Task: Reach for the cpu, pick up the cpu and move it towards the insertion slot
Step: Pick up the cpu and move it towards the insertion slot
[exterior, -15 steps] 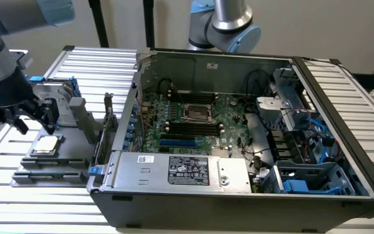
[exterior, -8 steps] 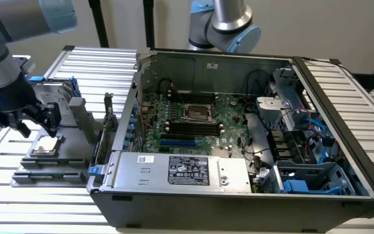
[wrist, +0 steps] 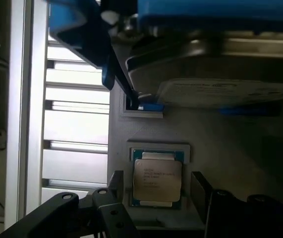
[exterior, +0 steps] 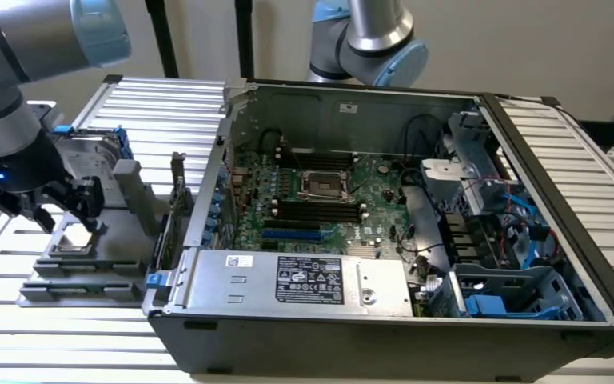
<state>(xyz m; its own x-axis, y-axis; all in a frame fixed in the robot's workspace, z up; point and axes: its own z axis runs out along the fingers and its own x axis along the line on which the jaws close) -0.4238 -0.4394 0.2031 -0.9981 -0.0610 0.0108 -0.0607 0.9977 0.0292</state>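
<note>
Your claw hangs low over the grey holder at the exterior view's left. Its two black fingers are spread wide, one on each side of the cpu and clear of it, gripping nothing. The cpu lies flat in a square recess of that holder. It is a thin square chip with a dull silvery metal lid bearing faint print, and a pale rim around it. Near it on the same matte grey holder sits a hard drive with a blue plastic bracket.

The insertion slot is well apart from the chip, inside the open computer case. You can see it as a square socket with a shiny metal frame and dark centre on the green motherboard, just beside the long narrow black memory slots. A boxy silver power supply with a dark label lies along the case's near wall.

Everything rests on a counter of pale ribbed metal slats, with a plain off-white wall behind.
</note>
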